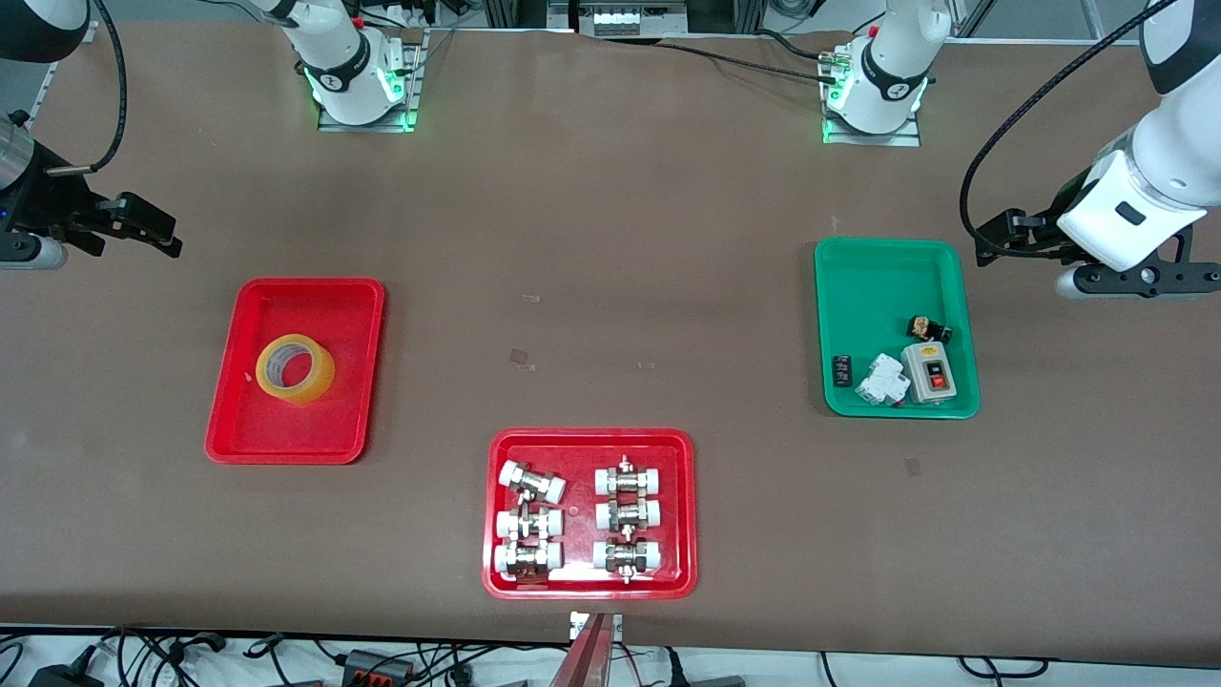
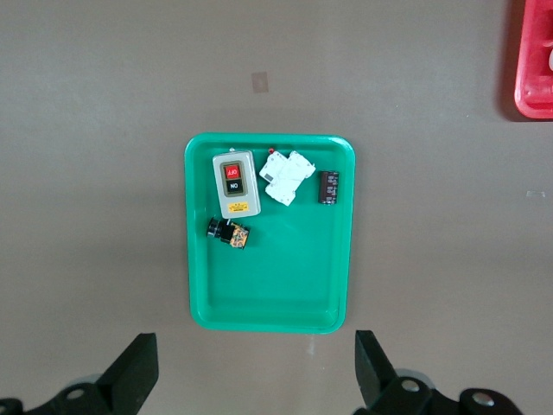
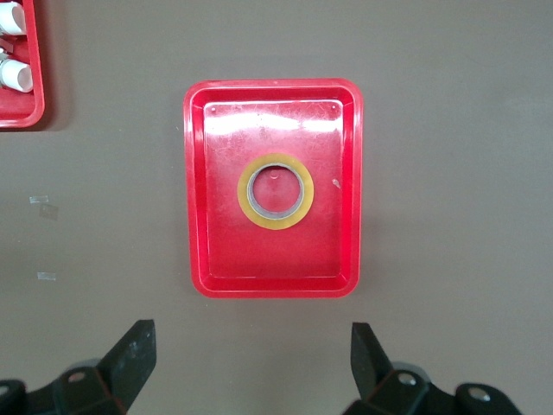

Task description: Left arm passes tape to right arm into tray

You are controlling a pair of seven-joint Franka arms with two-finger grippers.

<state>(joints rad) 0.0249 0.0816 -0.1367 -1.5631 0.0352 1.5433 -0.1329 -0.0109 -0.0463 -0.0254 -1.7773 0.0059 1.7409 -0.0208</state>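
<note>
The tape, a yellow translucent roll, lies flat in the plain red tray toward the right arm's end of the table. My right gripper hangs over bare table beside that tray, open and holding nothing. My left gripper hangs over bare table beside the green tray at the left arm's end, also open and holding nothing.
The green tray holds a grey switch box, a white breaker and small dark parts. A second red tray with several white-capped metal fittings sits nearest the front camera, mid-table. Both arm bases stand along the table's edge farthest from that camera.
</note>
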